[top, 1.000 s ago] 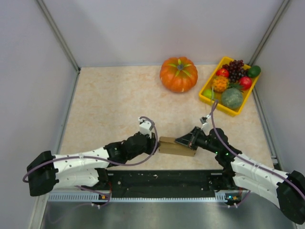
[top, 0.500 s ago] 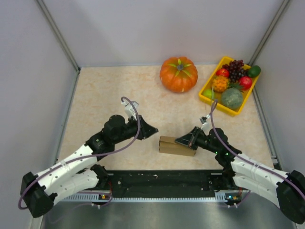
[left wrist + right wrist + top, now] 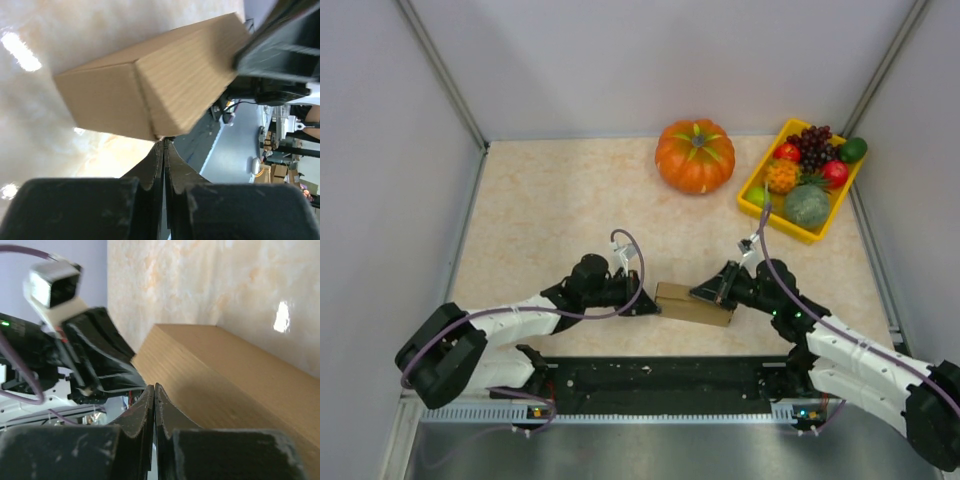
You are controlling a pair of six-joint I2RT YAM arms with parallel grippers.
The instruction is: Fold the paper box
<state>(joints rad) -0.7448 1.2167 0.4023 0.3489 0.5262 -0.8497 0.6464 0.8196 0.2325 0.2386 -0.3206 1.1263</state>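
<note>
The paper box [image 3: 692, 303], a small closed brown cardboard block, lies on the table near the front edge between both arms. My left gripper [image 3: 654, 306] is shut, and its tips touch the box's left end at the bottom corner. In the left wrist view the shut left gripper [image 3: 164, 141] meets the box [image 3: 150, 85] just under that corner. My right gripper [image 3: 708, 294] is shut and rests on the box's top face. The right wrist view shows the right gripper [image 3: 154, 387] against the box [image 3: 225, 385], with the left gripper [image 3: 95, 357] beyond the far end.
An orange pumpkin [image 3: 694, 155] stands at the back centre. A yellow tray [image 3: 780, 226] of plastic fruit sits at the back right. Grey walls close in the table on three sides. A black rail [image 3: 660, 378] runs along the near edge between the arm bases.
The left arm swung up and away from the box with its jaws slightly apart, then came back to the box's left end and shut. The right gripper and box barely shifted.
</note>
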